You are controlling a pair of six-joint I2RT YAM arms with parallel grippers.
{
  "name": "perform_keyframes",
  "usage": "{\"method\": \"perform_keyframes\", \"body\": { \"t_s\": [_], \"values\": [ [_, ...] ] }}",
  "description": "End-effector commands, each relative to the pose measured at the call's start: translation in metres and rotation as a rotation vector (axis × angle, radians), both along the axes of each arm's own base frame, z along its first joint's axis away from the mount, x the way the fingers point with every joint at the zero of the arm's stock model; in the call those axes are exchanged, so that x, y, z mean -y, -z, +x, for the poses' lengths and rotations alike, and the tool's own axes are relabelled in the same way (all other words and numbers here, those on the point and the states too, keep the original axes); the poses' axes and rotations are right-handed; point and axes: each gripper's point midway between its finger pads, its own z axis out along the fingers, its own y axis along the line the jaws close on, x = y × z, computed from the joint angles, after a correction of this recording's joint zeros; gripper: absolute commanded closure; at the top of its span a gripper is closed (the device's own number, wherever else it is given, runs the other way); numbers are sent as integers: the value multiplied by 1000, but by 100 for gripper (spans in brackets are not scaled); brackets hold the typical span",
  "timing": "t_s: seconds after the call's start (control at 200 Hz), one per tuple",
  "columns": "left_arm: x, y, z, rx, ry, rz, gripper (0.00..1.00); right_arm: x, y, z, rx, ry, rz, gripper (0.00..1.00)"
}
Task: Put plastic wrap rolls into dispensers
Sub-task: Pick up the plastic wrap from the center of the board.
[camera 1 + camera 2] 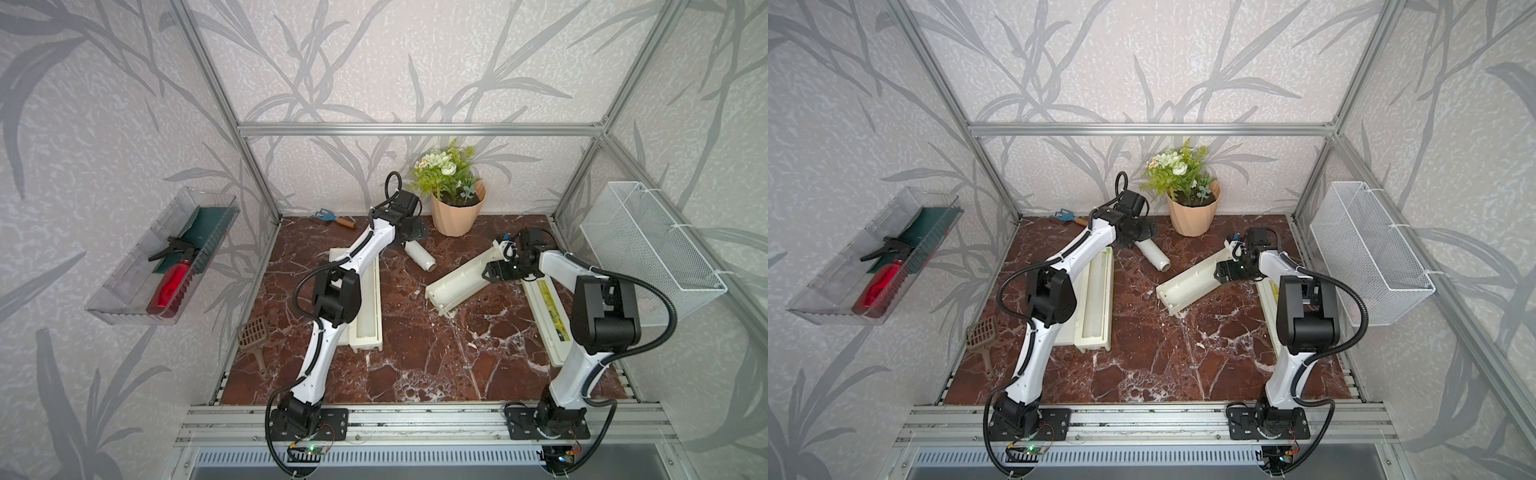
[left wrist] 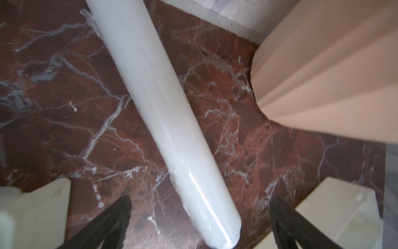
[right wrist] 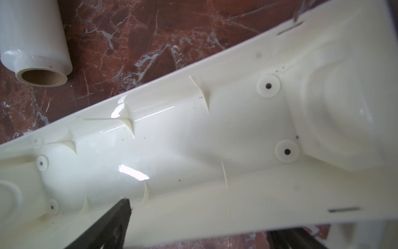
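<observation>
Two claws, both spread wide and holding nothing. Left claw (image 2: 199,196) hangs low over the counter (image 1: 436,365) near the middle of its far edge. Its two black fingers (image 2: 103,224) sit either side of one end of a roll (image 2: 155,103) without touching it. That white roll lies flat on the red marble, slanting away from the far edge, just beside a peach pot (image 2: 323,75) of flowers.

Right claw (image 1: 490,273) sits at the rim of the right dispenser (image 3: 193,140). In the right wrist view one finger shows over the tray's inside and the other past its outer wall, far apart and not pinching. This tray lies open and empty, slanted across the right half of the counter, one end pointing towards the roll. A lid (image 1: 548,316) with a yellow-green label lies flat nearer the right edge, partly under the right arm.

The left dispenser (image 1: 1096,299) lies open in the left half, partly hidden by the left arm. A pale cylinder appears to rest in its trough, probably the other roll.

The task looks about halfway: one roll seems seated, one waits on the counter. Left to do: grip that roll, carry it to the empty tray, lay it in lengthwise, and perhaps shut both lids.
</observation>
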Motion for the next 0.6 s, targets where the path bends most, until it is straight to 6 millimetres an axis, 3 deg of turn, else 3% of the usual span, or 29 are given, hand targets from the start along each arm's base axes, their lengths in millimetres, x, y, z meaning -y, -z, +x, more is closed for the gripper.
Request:
{"method": "perform_keyframes", "body": {
  "t_s": [0.0, 0.08, 0.23, 0.595],
  "values": [
    [-24, 4, 0, -70, -241, -16, 0, -8, -5, 0, -14, 0, 32, 7],
    [-32, 14, 6, -68, -312, -12, 1, -14, -8, -2, -14, -7, 41, 7],
    [-30, 33, 18, -53, -325, -13, 1, -23, -13, -4, -24, -13, 59, 8],
    [-34, 91, 9, -135, -298, 94, 1, -37, -47, -1, 39, -8, 127, 7]
  ]
}}
